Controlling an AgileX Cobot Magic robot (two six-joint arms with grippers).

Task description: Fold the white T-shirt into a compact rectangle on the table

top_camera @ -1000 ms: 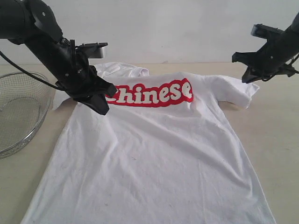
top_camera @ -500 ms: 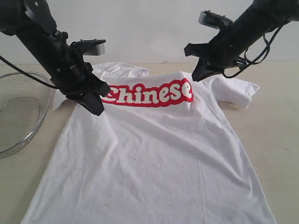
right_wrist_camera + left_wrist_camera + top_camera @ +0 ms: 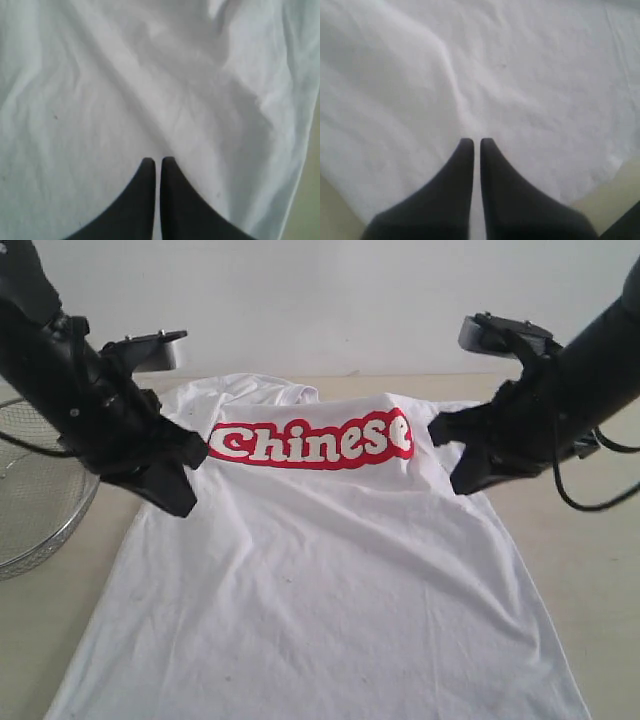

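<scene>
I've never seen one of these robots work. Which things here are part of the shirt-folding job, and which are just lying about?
Part of the job:
- white short-sleeved T-shirt with red "Chinese" lettering
- pale beige wood-grain table
- black left gripper and black right gripper, both shut over the shirt

Just lying about:
- round wire-mesh basket, beside the shirt on the left arm's side

The white T-shirt (image 3: 330,580) before me lies front up and spread open across the middle and bottom of the frame, hem at the lower edge, collar toward the top. Red "Chinese" lettering (image 3: 310,440) crosses its chest, and soft wrinkles run over the body. It rests on the pale beige counter (image 3: 590,560), which shows at both sides.
</scene>
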